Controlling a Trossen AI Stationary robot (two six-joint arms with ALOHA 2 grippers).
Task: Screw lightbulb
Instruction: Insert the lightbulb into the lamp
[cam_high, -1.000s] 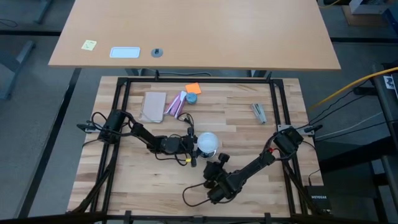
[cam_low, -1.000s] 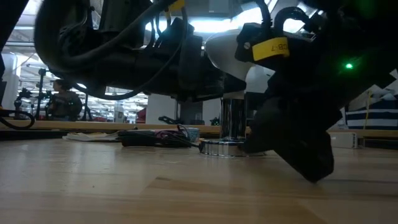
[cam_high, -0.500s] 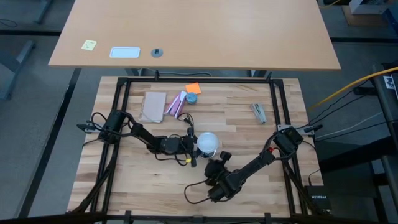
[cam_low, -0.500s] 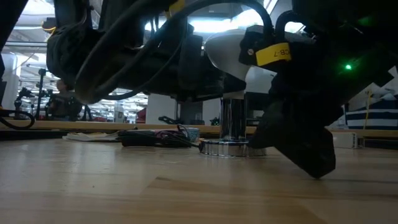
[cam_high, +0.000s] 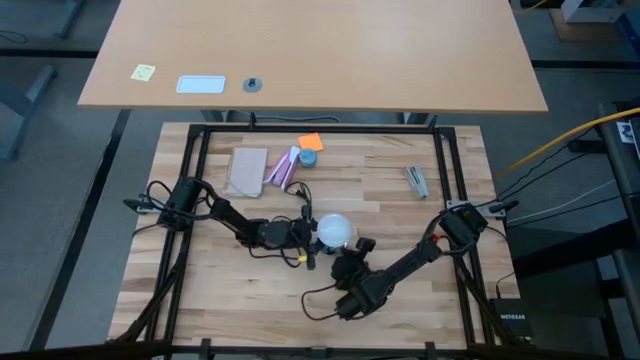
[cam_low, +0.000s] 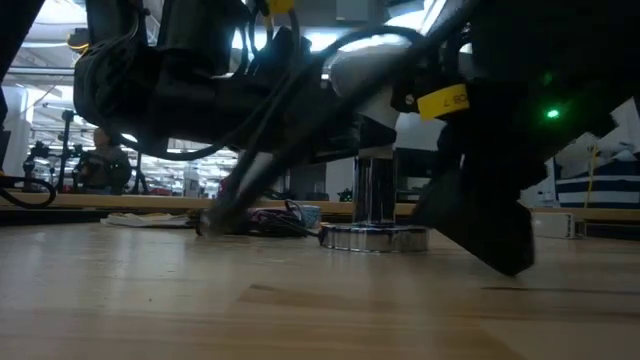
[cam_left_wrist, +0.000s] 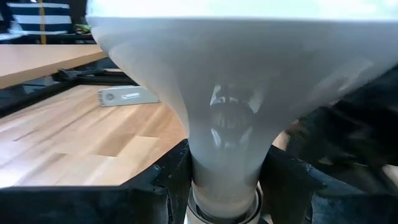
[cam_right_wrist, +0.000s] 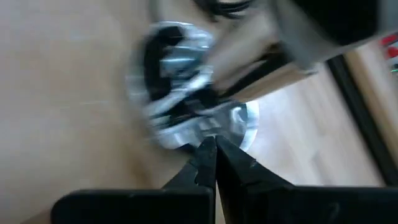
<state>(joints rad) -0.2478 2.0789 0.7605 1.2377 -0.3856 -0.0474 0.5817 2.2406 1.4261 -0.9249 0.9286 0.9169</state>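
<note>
The frosted white lightbulb (cam_high: 334, 229) stands upright at the table's middle, globe up. Its narrow neck is over the chrome column of the silvery socket (cam_low: 374, 205), whose round base disc (cam_low: 372, 238) lies flat on the wood. My left gripper (cam_high: 310, 233) reaches in level from the table's left and is shut on the bulb. My right gripper (cam_right_wrist: 215, 155) is shut and comes from the near right. Its tips are at the socket's base, just near of the bulb (cam_left_wrist: 236, 74). My left gripper pinches the lightbulb's narrow neck (cam_left_wrist: 227, 165) between its two fingers (cam_left_wrist: 171, 180), one on each side. The fingers come in level from the table's left. The bulb stands upright with its globe above the fingers. My right gripper's shut fingertips meet the rim of the socket's base disc (cam_right_wrist: 239, 124), slanting down from the near right. The disc lies flat on the table.
Toward the far edge lie a tan flat piece (cam_high: 247, 170), a pink-and-white packet (cam_high: 283, 167), an orange scrap (cam_high: 310, 141) and a small blue thing (cam_high: 308, 158). A grey metal piece (cam_high: 416, 180) lies far right. Black frame rails (cam_high: 196, 180) border the wooden top.
My right gripper has tipped and rolled at the wrist, and its shut tips have edged toward the socket's base. One of the arm's cords has swung across the low view. The lightbulb and the socket stand as before.
</note>
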